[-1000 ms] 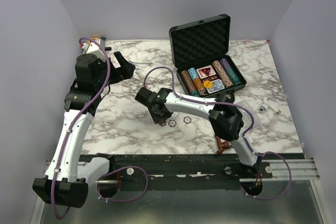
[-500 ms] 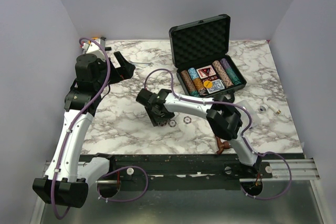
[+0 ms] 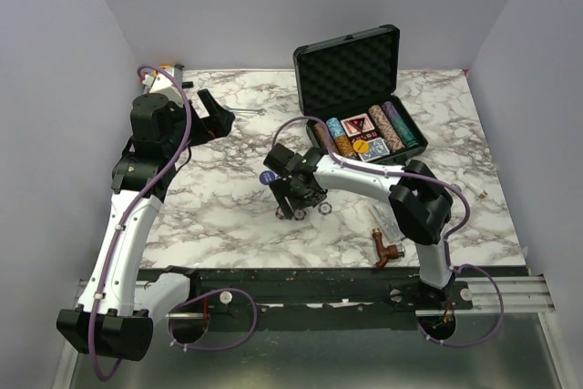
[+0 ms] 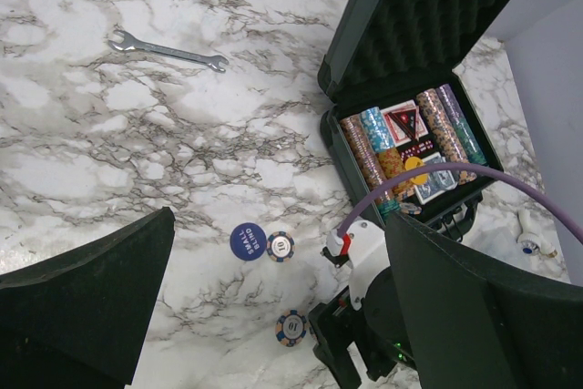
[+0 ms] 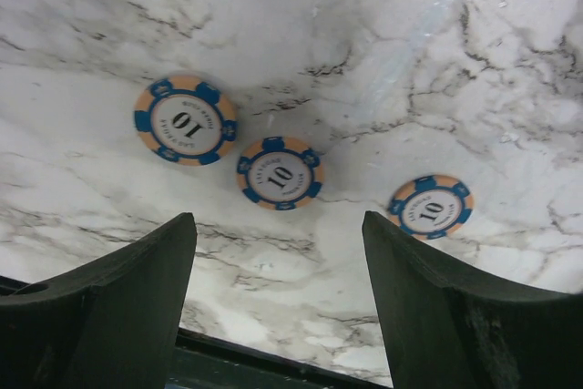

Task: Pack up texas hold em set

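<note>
The black case (image 3: 351, 70) stands open at the back right, bumpy foam in its lid. Its tray holds striped chip rows (image 3: 342, 145), card decks (image 3: 364, 129) and a yellow disc; it also shows in the left wrist view (image 4: 410, 52). My right gripper (image 3: 299, 199) is open and empty, just above the table over three orange-and-blue "10" chips (image 5: 280, 173), (image 5: 186, 118), (image 5: 431, 207). A blue "small blind" disc (image 4: 248, 241) lies beside another chip (image 4: 280, 246). My left gripper (image 3: 214, 116) is open and empty, high at the back left.
A small wrench (image 4: 168, 50) lies on the marble at the back left. A brown pipe fitting (image 3: 383, 248) sits near the front edge by the right arm's base. A small brass part (image 3: 479, 194) lies at the right. The enclosure walls close in on the left, right and back.
My right gripper has swung to the right and now hangs over the loose chips, uncovering the blue disc. The left arm has not moved.
</note>
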